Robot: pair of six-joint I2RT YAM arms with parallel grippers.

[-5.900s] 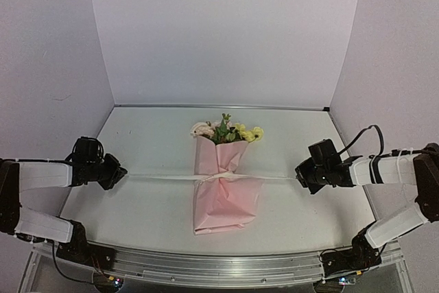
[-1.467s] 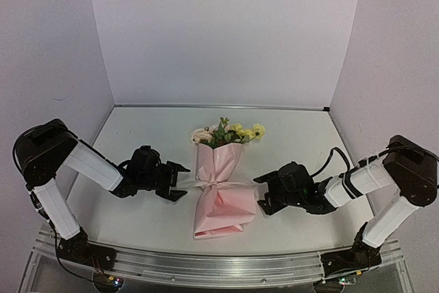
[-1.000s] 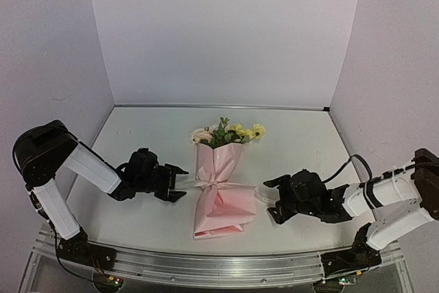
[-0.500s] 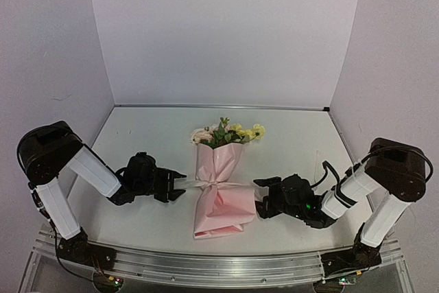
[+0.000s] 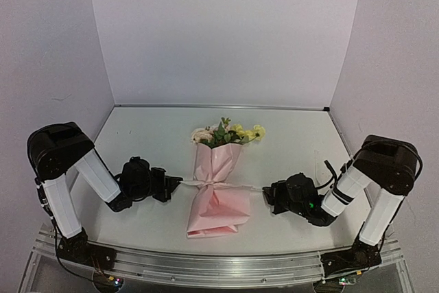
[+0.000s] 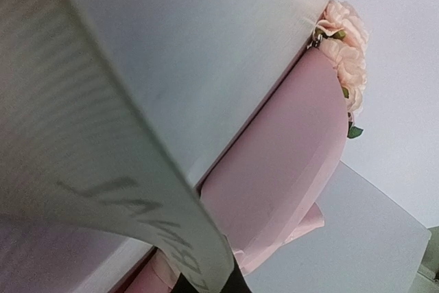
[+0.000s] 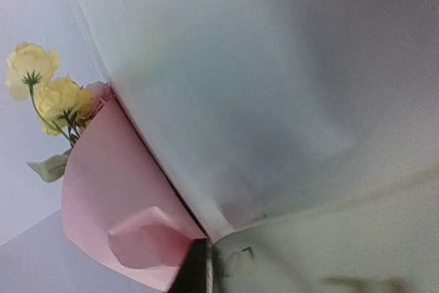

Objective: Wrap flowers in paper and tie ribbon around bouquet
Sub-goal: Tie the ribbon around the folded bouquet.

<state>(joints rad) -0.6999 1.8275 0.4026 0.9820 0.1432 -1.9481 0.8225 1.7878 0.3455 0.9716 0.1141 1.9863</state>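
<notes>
Nearest, at 6 o'clock, a metal rail [image 5: 219, 265] runs along the front edge and carries both arm bases. Beyond it the pale grey table [image 5: 137, 135] spreads back to a plain white back wall [image 5: 219, 32] at 12 o'clock, with lilac-tinted side walls [image 5: 41, 66] at 9 and 3.

The bouquet [image 5: 216, 193] lies mid-table. Its pink paper [image 5: 216, 214] flares toward 6 and is pinched at the waist, and the flowers [image 5: 226, 132] point to 12. The ribbon [image 5: 186, 183] circles that waist and runs out both ways.

At the bouquet's 9 o'clock the left gripper [image 5: 171, 183], low over the table, has its fingers pressed together on one ribbon end. At 3 o'clock the right gripper [image 5: 269, 195] pinches the other end.

In each wrist view the ribbon lies so near the lens that it covers part of the picture but not the fingertips. Grey lettering shows on it, with paper and blooms past its edge.
</notes>
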